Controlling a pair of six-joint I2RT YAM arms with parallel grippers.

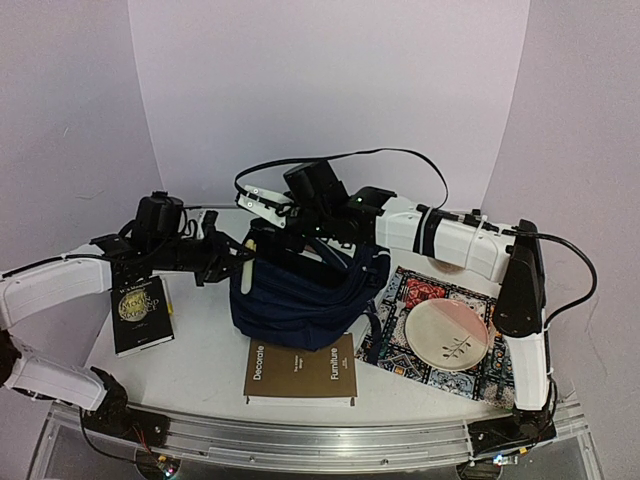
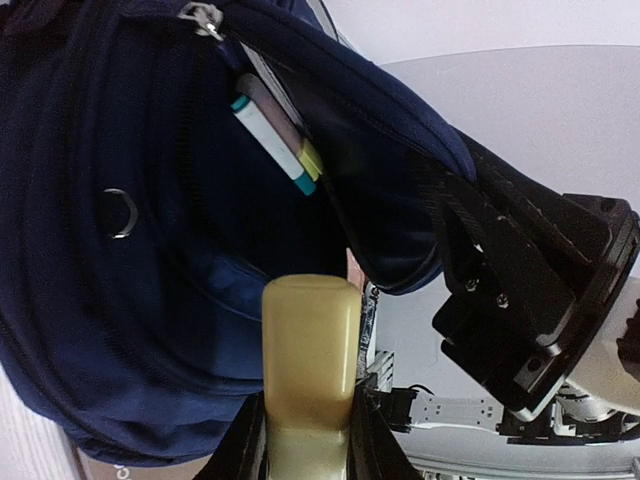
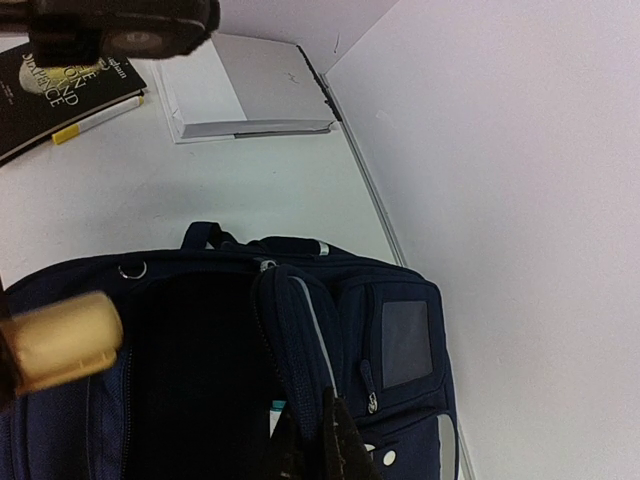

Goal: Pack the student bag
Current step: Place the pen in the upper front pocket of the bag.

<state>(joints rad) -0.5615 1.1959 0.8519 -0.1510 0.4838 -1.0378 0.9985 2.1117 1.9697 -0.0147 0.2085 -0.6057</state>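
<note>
Two arms extend inward over the student bag (image 1: 300, 300) at mid-table: left gripper (image 2: 310, 445) clamps a pale yellow block (image 2: 310, 330) at its mouth, right gripper (image 3: 312, 440) pinches the opening's rim.

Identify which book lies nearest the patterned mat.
The brown book titled Decorate Furniture, beside the mat; the black book lies left of the student bag.

The student bag (image 1: 290, 300) gapes open, a cream cylinder (image 2: 310, 340) at its mouth; markers (image 2: 275, 140) crowd its inner pocket; a brown book (image 1: 300, 372) lies just before it.
</note>
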